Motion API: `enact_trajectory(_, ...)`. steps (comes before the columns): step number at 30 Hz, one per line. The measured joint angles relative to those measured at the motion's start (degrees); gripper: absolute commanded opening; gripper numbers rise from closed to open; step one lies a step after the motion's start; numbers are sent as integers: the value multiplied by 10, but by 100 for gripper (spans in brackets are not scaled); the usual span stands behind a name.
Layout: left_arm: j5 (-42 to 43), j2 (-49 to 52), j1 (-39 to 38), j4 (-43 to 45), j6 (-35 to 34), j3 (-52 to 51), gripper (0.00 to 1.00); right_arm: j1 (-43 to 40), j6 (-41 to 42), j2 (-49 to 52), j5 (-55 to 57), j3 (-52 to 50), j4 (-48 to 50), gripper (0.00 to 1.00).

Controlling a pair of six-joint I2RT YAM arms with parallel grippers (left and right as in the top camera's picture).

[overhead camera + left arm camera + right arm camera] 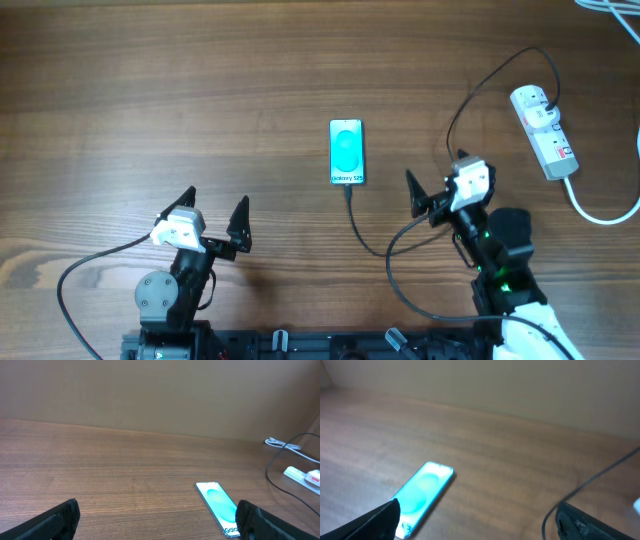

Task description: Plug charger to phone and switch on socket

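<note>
The phone (346, 152) lies flat in the middle of the table, screen lit teal, with the "Galaxy S25" end towards me. The thin black charger cable (366, 233) reaches the phone's near end and seems joined to it. It loops past my right arm up to the white socket strip (546, 131) at the far right. My left gripper (213, 210) is open and empty, left of the phone. My right gripper (436, 172) is open and empty, between phone and socket. The phone also shows in the left wrist view (219, 506) and the right wrist view (422, 491).
The socket's thick white cord (603, 215) curves off the right edge. A second white cable (610, 12) lies at the far right corner. The left wrist view shows the socket (302, 475) and the black cable (274, 481). A plain wall stands behind the table.
</note>
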Motion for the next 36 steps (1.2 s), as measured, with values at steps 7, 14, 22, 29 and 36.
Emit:
enact_trajectory(7,0,0,0,0,0,0,100,-3,3,-61,0,-64,-38,100)
enact_trajectory(14,0,0,0,0,0,0,100,-9,22,-82,-9,-66,-109,100)
enact_trajectory(22,0,0,0,0,0,0,100,-17,24,-132,-16,-67,-187,100)
enact_trajectory(29,0,0,0,0,0,0,100,-42,28,-225,-17,-67,-293,100)
enact_trajectory(36,0,0,0,0,0,0,100,-50,44,-282,-17,-67,-293,100)
